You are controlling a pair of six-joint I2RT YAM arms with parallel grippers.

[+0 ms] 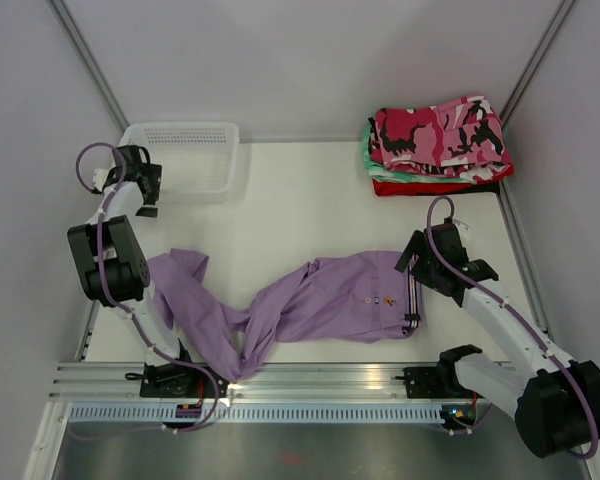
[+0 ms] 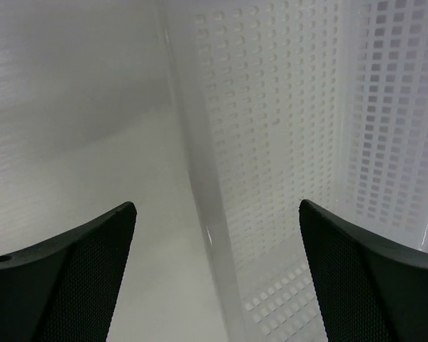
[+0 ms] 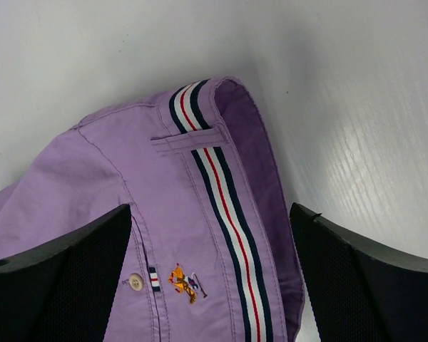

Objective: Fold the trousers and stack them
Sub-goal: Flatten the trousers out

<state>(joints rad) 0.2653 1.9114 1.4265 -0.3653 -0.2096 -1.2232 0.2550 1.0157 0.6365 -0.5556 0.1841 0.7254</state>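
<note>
One pair looks done: camo trousers [image 1: 442, 135] sit folded on the pile [image 1: 420, 187] beyond the lilac trousers' [image 1: 330, 298] waistband end, while the lilac pair lies unfolded, legs twisted. Both pincers gape empty: right gripper [image 3: 210, 208] over the striped waistband [image 3: 221, 171], left gripper [image 2: 217, 204] well past the leg end, above a white basket [image 2: 271, 142] rim. Next call: pinch waistband, bring left to legs, straighten, fold.

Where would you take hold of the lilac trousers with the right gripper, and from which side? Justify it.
Probably best to grip the striped waistband of the lilac trousers, coming down from above at their right end. That edge lies flat and thick, right beneath the open right gripper, while the legs trail crumpled to the left.
</note>
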